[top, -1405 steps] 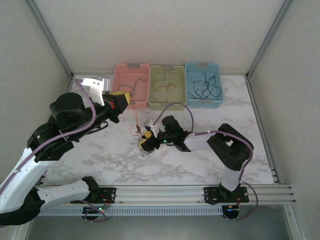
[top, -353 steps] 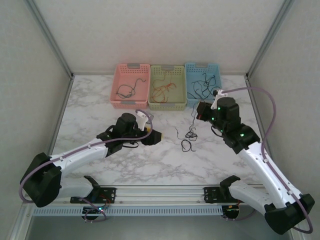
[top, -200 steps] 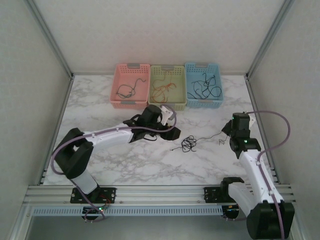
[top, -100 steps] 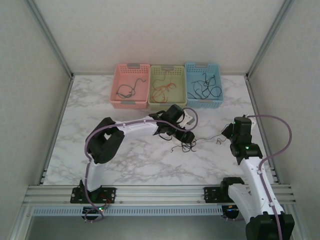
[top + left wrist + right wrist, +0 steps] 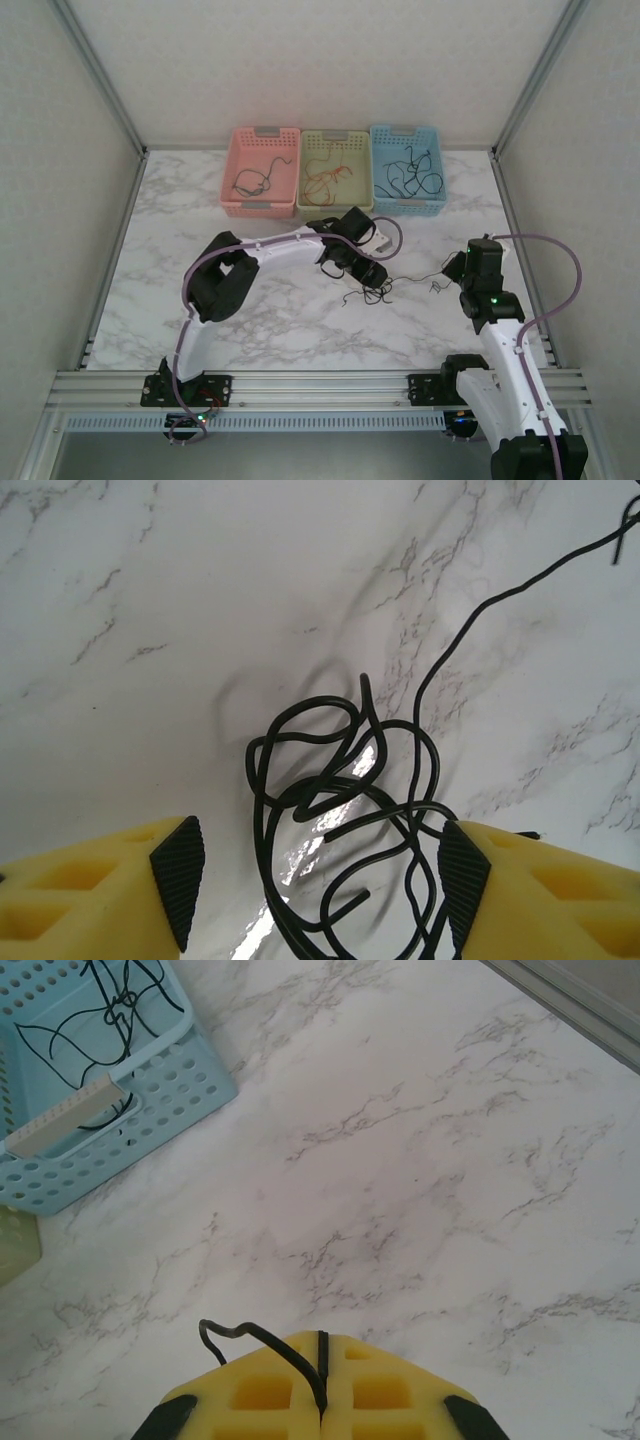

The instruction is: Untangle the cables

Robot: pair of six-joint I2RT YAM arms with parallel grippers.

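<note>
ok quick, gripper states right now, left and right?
left gripper: open, straddling the black cable tangle, not clamped.
right gripper: shut on a black cable strand.

Three perforated plastic baskets are set close together in a row at the far edge of a white, grey-veined marble tabletop (image 5: 170, 260): a pink basket (image 5: 262, 206) at the left, a pale green basket (image 5: 334, 208) in the middle and a light blue basket (image 5: 410, 207) at the right. A ribbed aluminium rail (image 5: 320, 385) is fixed along the near edge.
</note>
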